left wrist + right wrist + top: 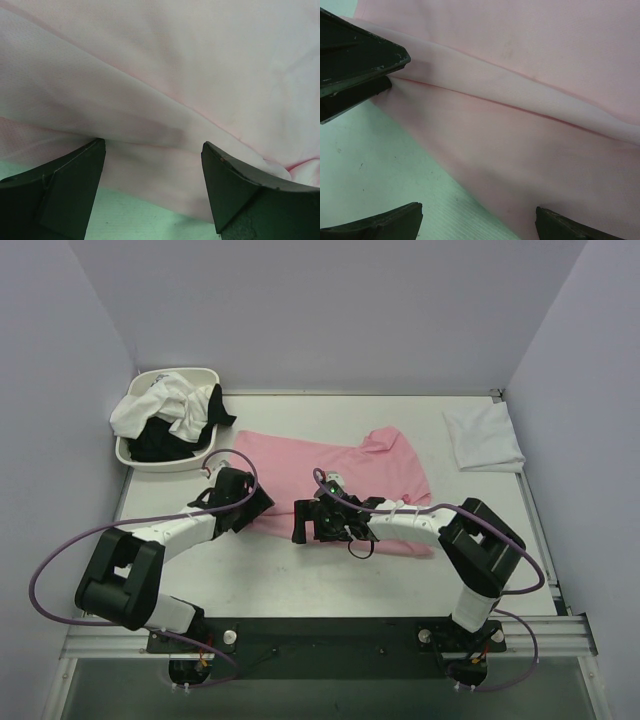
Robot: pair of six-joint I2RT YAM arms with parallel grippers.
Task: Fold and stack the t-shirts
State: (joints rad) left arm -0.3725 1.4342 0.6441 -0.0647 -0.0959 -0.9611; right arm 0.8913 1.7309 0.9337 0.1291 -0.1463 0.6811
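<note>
A light pink t-shirt [345,470] lies spread flat mid-table, with one fold along its near edge. My left gripper [260,506] is at the shirt's near left edge. In the left wrist view it [153,150] is open, with the folded pink edge [150,165] lying between its fingers. My right gripper [303,522] is a little to the right, at the same near edge. In the right wrist view it [479,215] is open wide over the pink hem [520,165] and bare table. A finger of the left gripper [355,55] touches the fold at the upper left of that view.
A white oval basin [130,453] at the back left holds crumpled white [150,405] and black [160,440] shirts. A folded white shirt [483,437] lies at the back right. The table [330,585] has walls on three sides. The two grippers are close together.
</note>
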